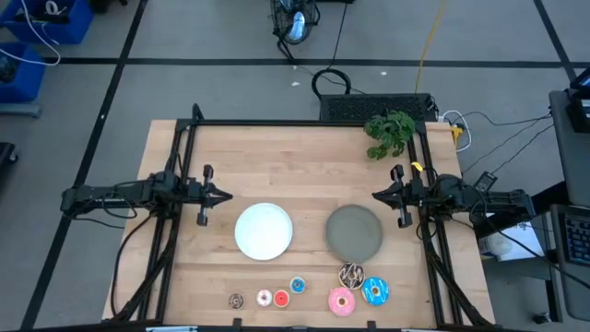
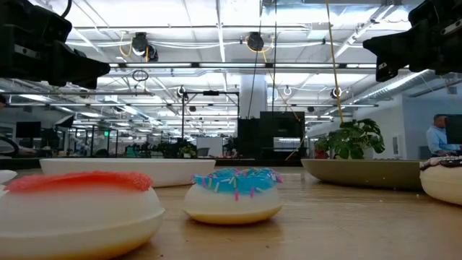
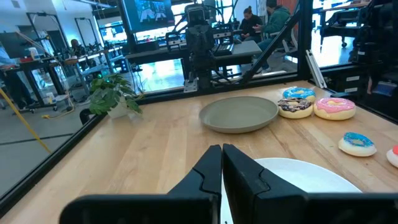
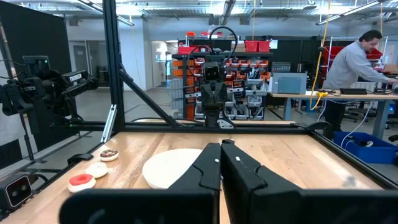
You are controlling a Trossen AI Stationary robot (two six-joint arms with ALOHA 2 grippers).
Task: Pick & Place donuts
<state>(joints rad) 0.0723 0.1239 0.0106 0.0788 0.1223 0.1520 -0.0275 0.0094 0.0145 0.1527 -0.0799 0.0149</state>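
1. Overhead, both arms waited at mid-table height on opposite sides: the left gripper (image 1: 224, 195) hung just off the white plate's (image 1: 264, 230) left, the right gripper (image 1: 378, 195) just above and right of the grey plate (image 1: 354, 231). Each had its fingers pressed together and held nothing.
2. All seven donuts lay in a row near the table's front edge, well apart from both grippers and beyond the two plates.
3. From left to right sat the tiny brown donut (image 1: 236, 300), the tiny white donut (image 1: 264, 298) beside a small red-topped one (image 1: 281, 299), and the tiny blue donut (image 1: 297, 285).
4. Further right, the pink donut (image 1: 341, 300), the drizzled dark brown donut (image 1: 351, 274) and the larger blue donut (image 1: 374, 291) clustered close together just below the grey plate.
5. Open wood stretched between the grippers, above both plates.
6. A black frame rail bounded the table at the back and sides, and a small green plant (image 1: 388, 132) stood at the back right corner, near the right arm.
7. Between the plates ran a narrow bare strip.
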